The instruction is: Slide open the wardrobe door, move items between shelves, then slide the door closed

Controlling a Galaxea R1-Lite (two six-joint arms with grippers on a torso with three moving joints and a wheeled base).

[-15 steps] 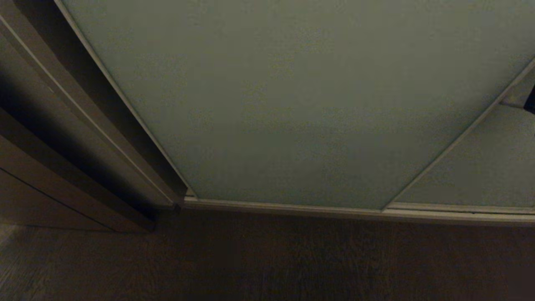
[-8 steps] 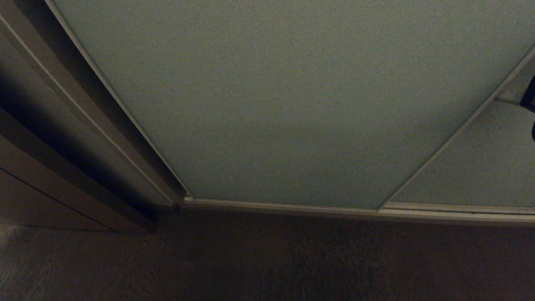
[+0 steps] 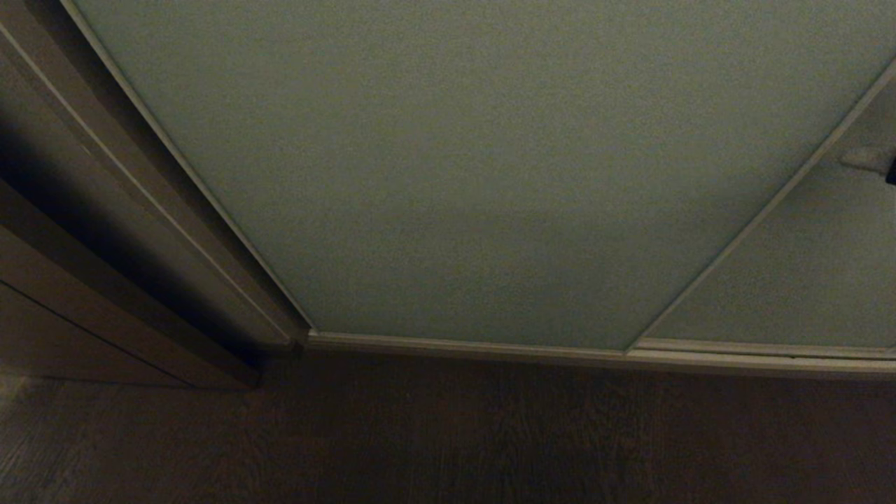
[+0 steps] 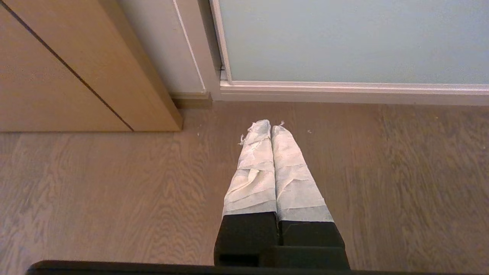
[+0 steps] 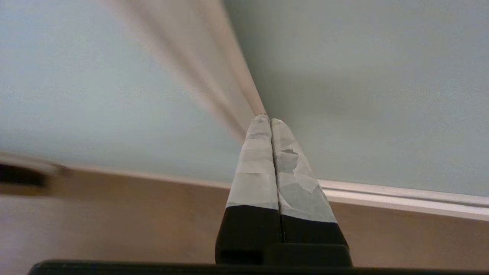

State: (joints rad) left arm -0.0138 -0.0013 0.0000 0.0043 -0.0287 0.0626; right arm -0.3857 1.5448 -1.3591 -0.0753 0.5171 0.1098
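Pale grey-green, the sliding wardrobe door [image 3: 462, 175] fills our view, standing on its floor rail [image 3: 490, 346]. Our right hand [image 5: 270, 120] is clenched, tips at the door's silvery frame [image 5: 233, 68]. Our left hand [image 4: 270, 128], clenched and empty, hangs over the wooden floor [image 4: 114, 191].

sliding wardrobe door [image 3: 476, 182]: pale grey-green, plain matte, no pattern; slim light silvery frame [image 3: 763, 210] at its edges. floor rail [image 4: 355, 91] below the door: off-white. floor [image 4: 114, 198] before the door: brown wood grain, wavy figure. cabinet [image 4: 57, 68] beside the door: light tan wood, one dark seam line. left gripper [image 4: 272, 130] and right gripper [image 5: 270, 121]: fingers wrapped in white tape, black bases.
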